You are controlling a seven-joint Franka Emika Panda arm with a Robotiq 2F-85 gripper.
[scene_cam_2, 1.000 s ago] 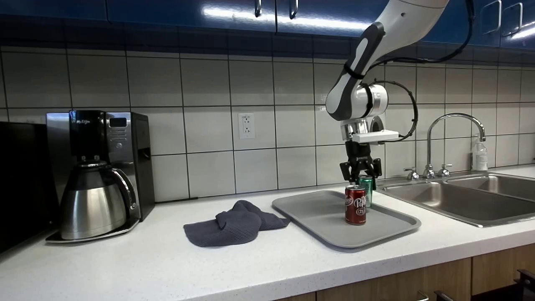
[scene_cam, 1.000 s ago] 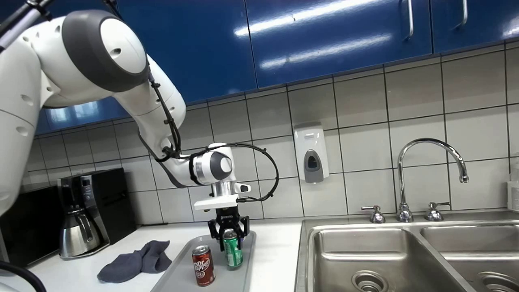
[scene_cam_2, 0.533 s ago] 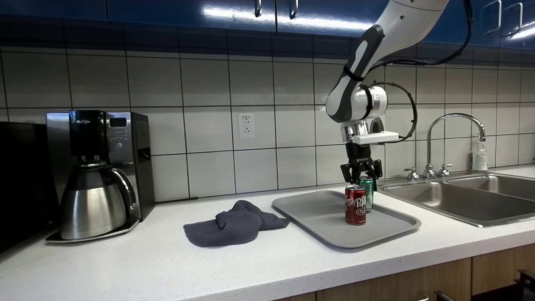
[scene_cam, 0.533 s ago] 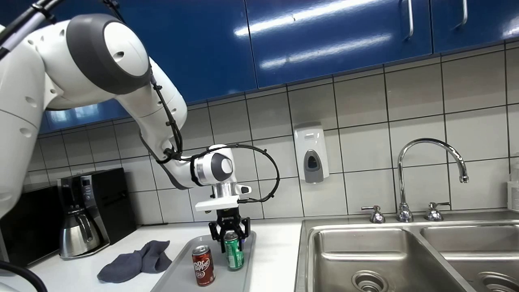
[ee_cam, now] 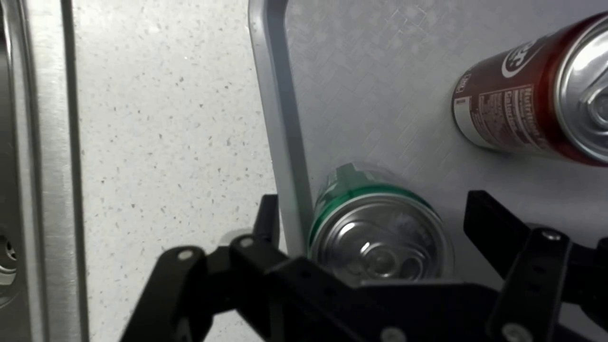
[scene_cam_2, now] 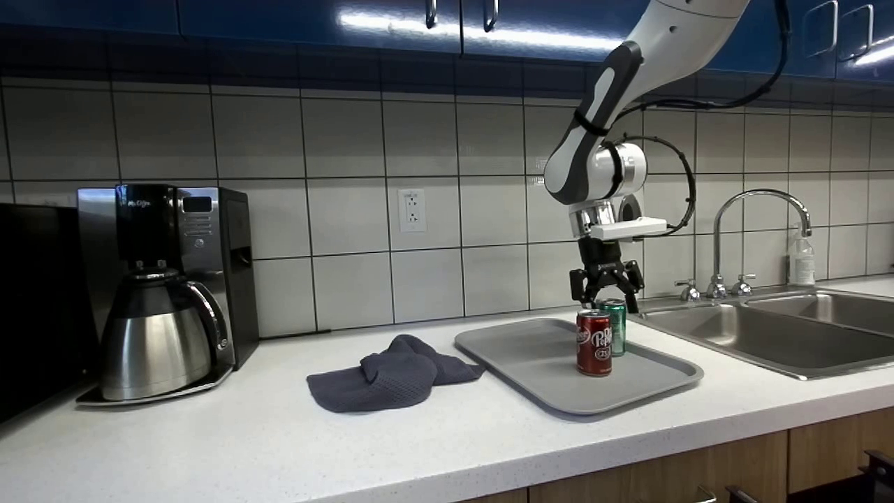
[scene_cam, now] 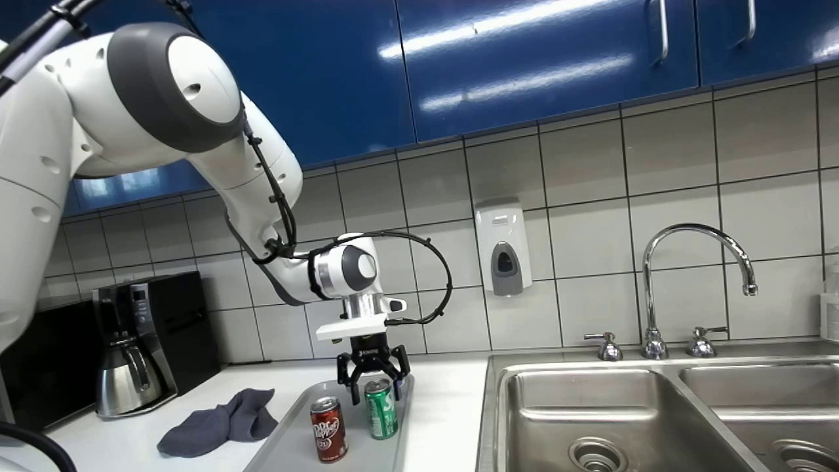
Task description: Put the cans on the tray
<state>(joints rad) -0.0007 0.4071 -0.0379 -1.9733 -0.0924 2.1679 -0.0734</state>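
Two cans stand upright on the grey tray (scene_cam: 288, 449) (scene_cam_2: 531, 349) (ee_cam: 361, 95): a red Dr Pepper can (scene_cam: 328, 432) (scene_cam_2: 594, 346) (ee_cam: 513, 104) and a green can (scene_cam: 381, 414) (scene_cam_2: 617, 330) (ee_cam: 375, 237). Around the top of the green can my gripper (scene_cam: 377, 398) (ee_cam: 373, 204) stands open, pointing down. In the wrist view a gap shows between the can and the finger on either side. That can sits near the tray's edge on the sink side. In an exterior view the red can hides part of the green one.
A metal sink (scene_cam: 590, 419) (scene_cam_2: 754, 339) with a faucet (scene_cam: 695, 229) lies beside the tray. Across the tray from it are a dark cloth (scene_cam: 223, 423) (scene_cam_2: 398, 377) and a coffee maker (scene_cam: 151, 347) (scene_cam_2: 167, 293). A soap dispenser (scene_cam: 503, 246) hangs on the wall.
My gripper's fingers have spread apart and let go of the green can, which now sits slightly lower on the tray. The arm has hardly moved; the red can is unmoved.
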